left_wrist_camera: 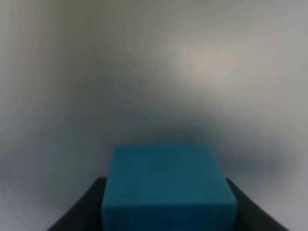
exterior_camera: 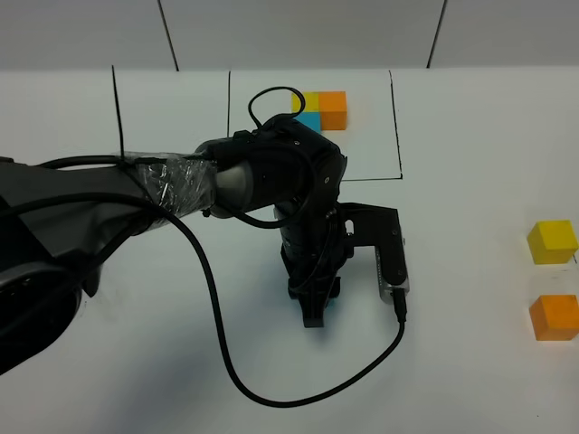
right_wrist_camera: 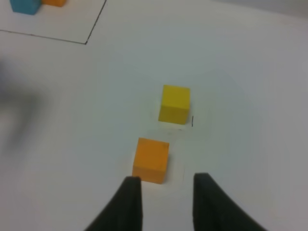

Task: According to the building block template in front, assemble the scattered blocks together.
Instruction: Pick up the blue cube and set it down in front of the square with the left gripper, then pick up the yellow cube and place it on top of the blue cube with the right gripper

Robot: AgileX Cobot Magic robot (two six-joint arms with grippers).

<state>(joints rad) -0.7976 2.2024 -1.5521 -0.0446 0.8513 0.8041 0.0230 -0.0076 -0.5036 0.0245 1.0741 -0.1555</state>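
The building block template [exterior_camera: 322,108] lies at the back centre inside a thin black rectangle: yellow, orange and blue cubes joined in an L. Its corner shows in the right wrist view [right_wrist_camera: 26,5]. My left gripper [exterior_camera: 314,312] points down at the table's middle, shut on the sky blue block [left_wrist_camera: 168,185], of which only a sliver [exterior_camera: 331,305] shows from above. The yellow block [exterior_camera: 553,241] [right_wrist_camera: 175,103] and orange block [exterior_camera: 554,316] [right_wrist_camera: 151,160] sit apart at the right. My right gripper [right_wrist_camera: 167,180] hovers well away from the orange block, fingers apart, holding nothing.
A black cable [exterior_camera: 226,362] loops over the table in front of the left arm. A second black line [exterior_camera: 117,108] is drawn at the back left. The table's far edge meets a grey wall.
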